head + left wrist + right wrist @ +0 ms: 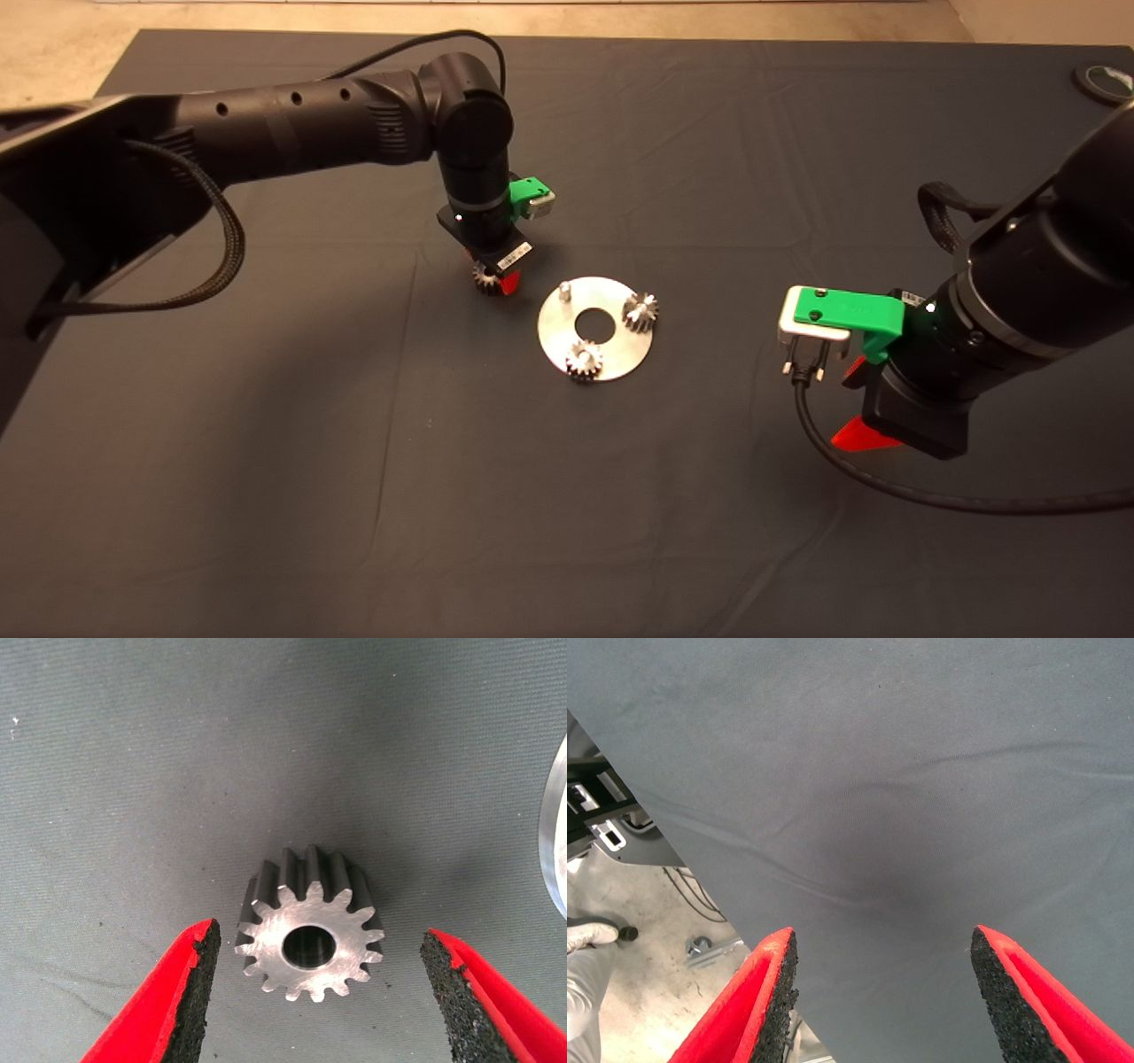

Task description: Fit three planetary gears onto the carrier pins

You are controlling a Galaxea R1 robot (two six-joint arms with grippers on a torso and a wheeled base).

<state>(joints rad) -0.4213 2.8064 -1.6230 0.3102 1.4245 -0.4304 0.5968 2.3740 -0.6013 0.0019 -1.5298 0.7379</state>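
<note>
A flat silver disc with a central hole lies mid-mat. Two small toothed gears sit on its carrier pins: one at the right side, one at the near side. The third pin stands bare at the far left of the disc. A third gear lies flat on the mat just left of the disc. My left gripper hovers over it, open, with a pad on each side and clear gaps. My right gripper hangs open over bare mat to the right.
A roll of tape lies at the mat's far right corner. The disc's edge shows in the left wrist view. The right wrist view shows the mat's edge, the floor and a person's shoe beyond it.
</note>
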